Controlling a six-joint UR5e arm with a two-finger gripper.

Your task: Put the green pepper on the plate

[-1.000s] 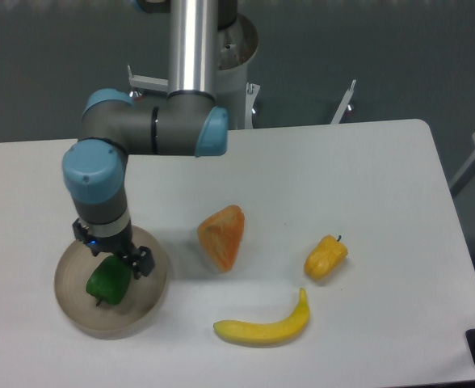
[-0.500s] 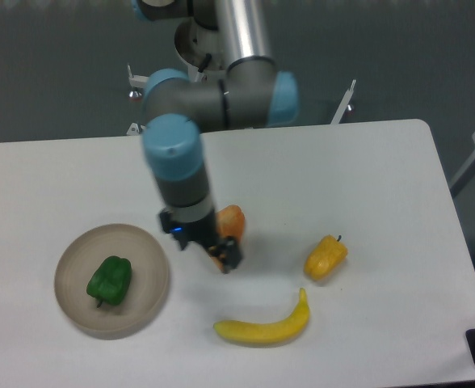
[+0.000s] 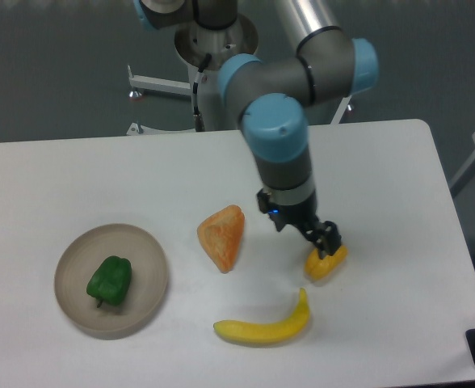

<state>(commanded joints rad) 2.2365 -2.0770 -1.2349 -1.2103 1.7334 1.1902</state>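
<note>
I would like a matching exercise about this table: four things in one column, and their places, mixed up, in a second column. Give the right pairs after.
Things:
1. green pepper
2. banana
3. yellow pepper
4. orange wedge

Places:
A. partly hidden under the gripper
B. nearest the front edge of the table
C. on the plate
D. between the plate and the yellow pepper

Pairs: 1-C, 2-B, 3-A, 4-D
</note>
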